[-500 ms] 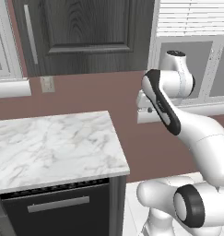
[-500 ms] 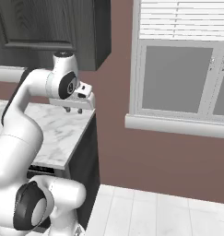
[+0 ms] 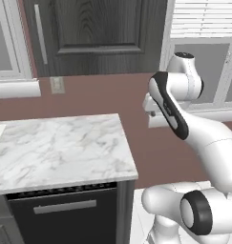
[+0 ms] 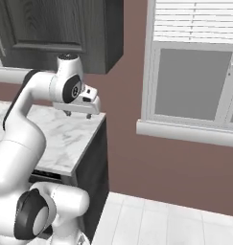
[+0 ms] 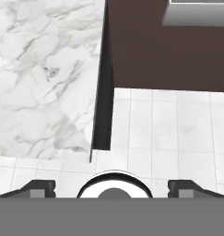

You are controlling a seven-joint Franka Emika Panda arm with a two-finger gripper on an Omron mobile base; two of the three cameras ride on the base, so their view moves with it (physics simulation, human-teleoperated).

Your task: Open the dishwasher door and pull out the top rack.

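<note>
The dishwasher door (image 3: 65, 219) is a black panel under the marble counter at the lower left of the left base view. It stands shut, with its silver bar handle (image 3: 65, 207) below the slotted vent strip (image 3: 60, 191). The top rack is hidden behind the shut door. My gripper (image 4: 78, 115) hangs open above the counter's right end, well above the door and pointing down. In the hand view its fingertips (image 5: 39, 188) stand wide apart with nothing between them, over the counter's edge and the floor.
The marble counter (image 3: 55, 147) ends in a dark side panel (image 4: 91, 162), with white tiled floor (image 5: 168, 133) to its right. A dark woodgrain wall cabinet (image 3: 93, 33) hangs above. A window with a white sill (image 4: 185, 131) is set in the brown wall.
The hand has shifted very slightly above the counter's end. Its jaws have opened wider and the door stays shut.
</note>
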